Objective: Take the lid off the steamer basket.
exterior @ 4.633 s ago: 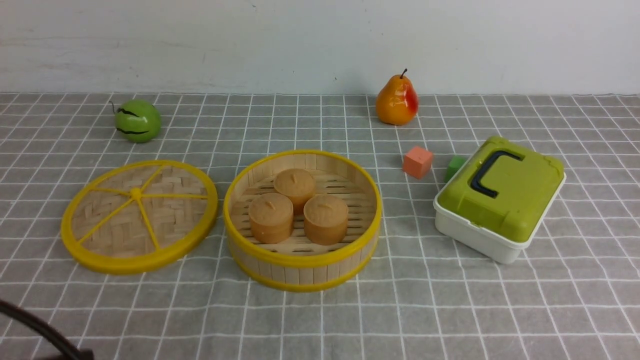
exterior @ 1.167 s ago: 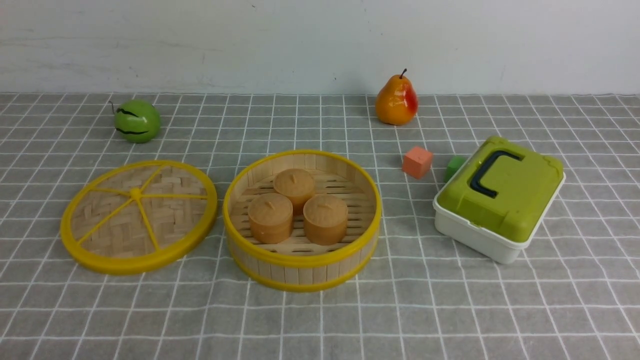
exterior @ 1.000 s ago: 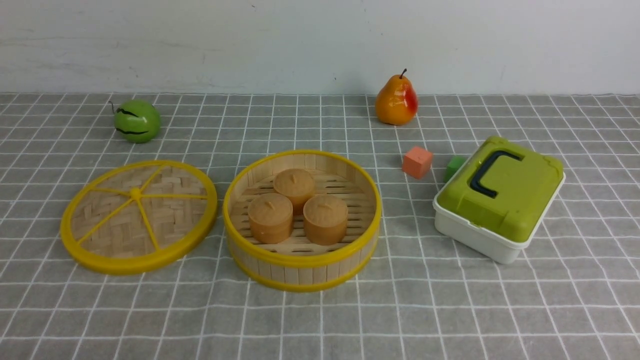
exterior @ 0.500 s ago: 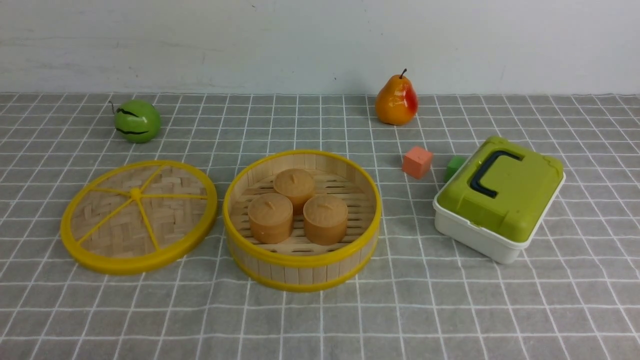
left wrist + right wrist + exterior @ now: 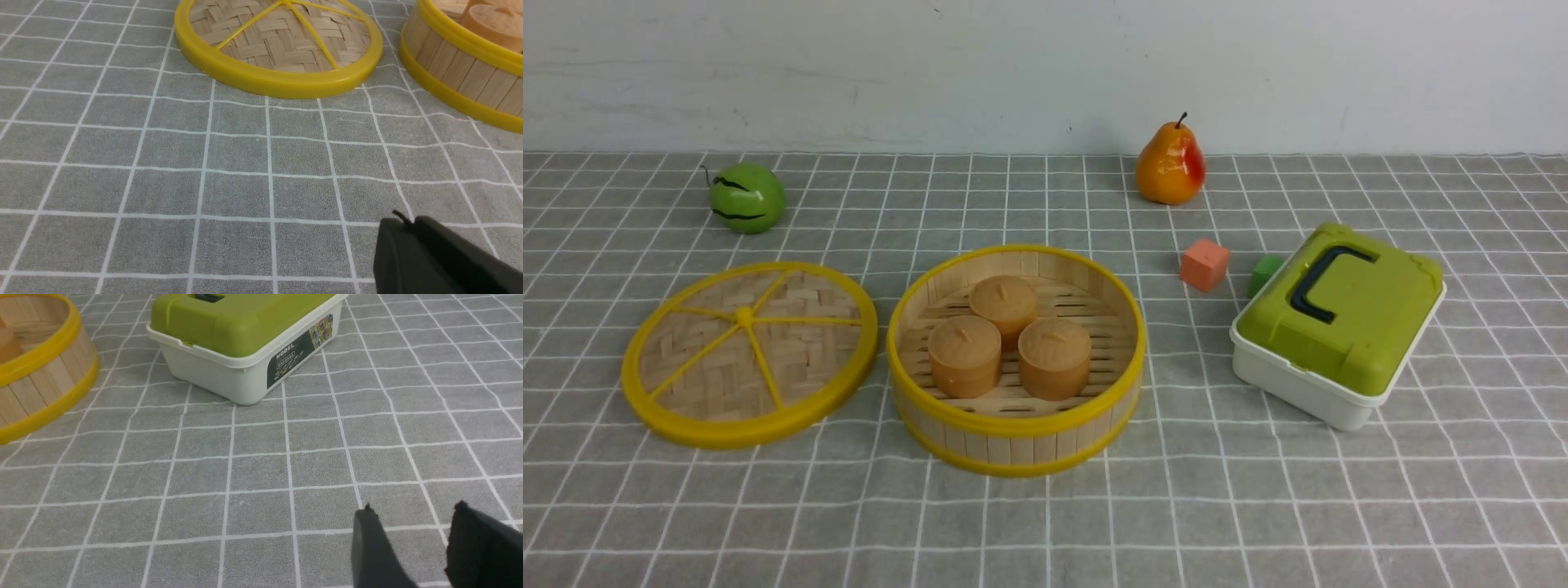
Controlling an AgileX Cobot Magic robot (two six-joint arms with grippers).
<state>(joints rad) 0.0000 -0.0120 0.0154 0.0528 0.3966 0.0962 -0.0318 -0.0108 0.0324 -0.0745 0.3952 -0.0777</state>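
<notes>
1. Since the earliest front view, the dark, curved piece at the near left corner has gone out of that view; the lid (image 5: 805, 351) and the steamer basket (image 5: 1021, 447) have kept their places.
2. The lid is off, lying flat with its knob up on the grey checked cloth (image 5: 1045, 531), just left of the steamer basket with a narrow gap between them.
3. The steamer basket stands upright and uncovered, with three brown buns (image 5: 1005, 302) grouped on its slatted floor.
4. The left gripper (image 5: 408, 220) has its tips pressed together, with nothing pinched, over the cloth on the near side of the lid.
5. The right gripper (image 5: 412, 506) has its fingers spread, with nothing between them.
6. Right of the steamer basket sits a white box (image 5: 1303, 384) with a green cover (image 5: 1372, 302), beside a green block (image 5: 1265, 274) and an orange-pink block (image 5: 1205, 265).
7. Farther back are an orange pear (image 5: 1170, 167) and, behind the lid, a green striped fruit (image 5: 749, 198).
</notes>
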